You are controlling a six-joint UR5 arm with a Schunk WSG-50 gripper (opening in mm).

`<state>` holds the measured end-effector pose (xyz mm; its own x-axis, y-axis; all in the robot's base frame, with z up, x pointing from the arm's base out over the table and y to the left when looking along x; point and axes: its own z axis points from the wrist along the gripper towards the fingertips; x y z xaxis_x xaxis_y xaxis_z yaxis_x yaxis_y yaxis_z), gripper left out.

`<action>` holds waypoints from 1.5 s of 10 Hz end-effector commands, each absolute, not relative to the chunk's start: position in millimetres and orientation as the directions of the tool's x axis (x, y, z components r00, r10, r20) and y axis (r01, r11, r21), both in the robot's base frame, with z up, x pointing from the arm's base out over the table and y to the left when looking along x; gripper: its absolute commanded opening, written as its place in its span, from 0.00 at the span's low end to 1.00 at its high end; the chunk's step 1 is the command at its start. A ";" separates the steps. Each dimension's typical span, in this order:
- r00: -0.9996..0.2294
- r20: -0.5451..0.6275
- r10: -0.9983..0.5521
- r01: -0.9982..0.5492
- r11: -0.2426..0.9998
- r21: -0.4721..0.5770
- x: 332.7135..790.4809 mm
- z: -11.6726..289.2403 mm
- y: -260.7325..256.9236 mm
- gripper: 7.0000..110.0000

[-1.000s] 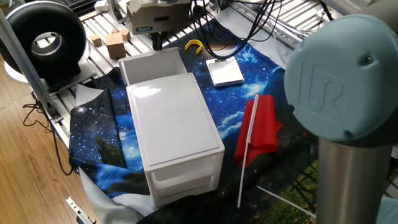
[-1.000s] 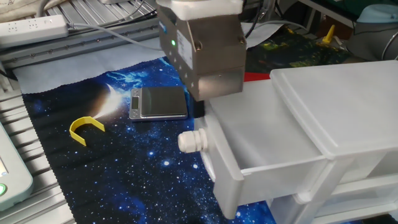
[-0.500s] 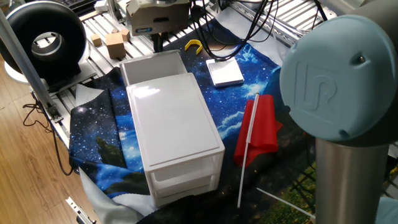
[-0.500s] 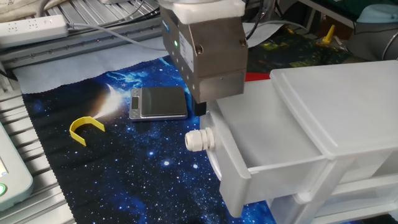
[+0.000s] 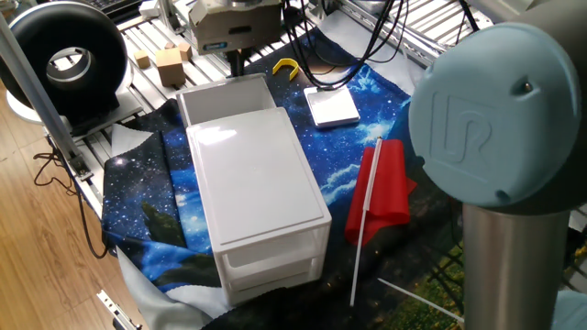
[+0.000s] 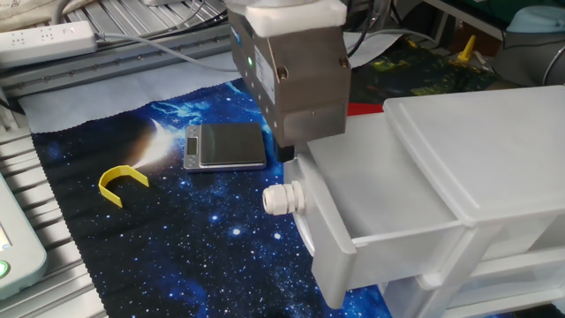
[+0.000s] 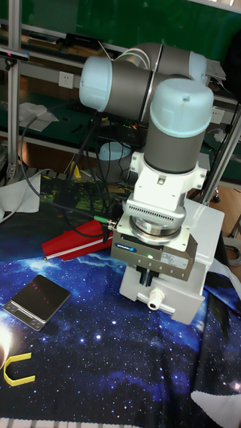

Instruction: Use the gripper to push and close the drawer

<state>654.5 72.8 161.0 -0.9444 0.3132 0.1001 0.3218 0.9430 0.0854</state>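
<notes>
Tall fixed view shows the boxy grey-beige metal hand (image 7: 148, 272) pressed against the front of the white plastic top drawer (image 7: 175, 281), at 12 o'clock above its knob, placed to shove it shut; its fingers are nearly closed. Since a second ago the partly open drawer (image 6: 371, 216) has slid inward slightly.

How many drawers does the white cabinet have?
2. The upper drawer is partly pulled out, under the claw. The lower drawer sits closed beneath it. None seems hidden.
</notes>
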 end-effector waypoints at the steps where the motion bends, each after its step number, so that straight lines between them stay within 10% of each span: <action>1: -0.927 0.156 0.341 0.358 0.929 0.093 644.1 154.6 80.2 0.00; 7: -0.846 0.426 0.321 0.374 0.926 0.046 577.4 179.3 94.3 0.00; 12: -0.933 0.044 0.358 0.361 0.930 0.074 673.5 163.7 76.1 0.00; 15: -0.923 0.067 0.379 0.385 0.911 0.149 676.5 152.9 103.6 0.00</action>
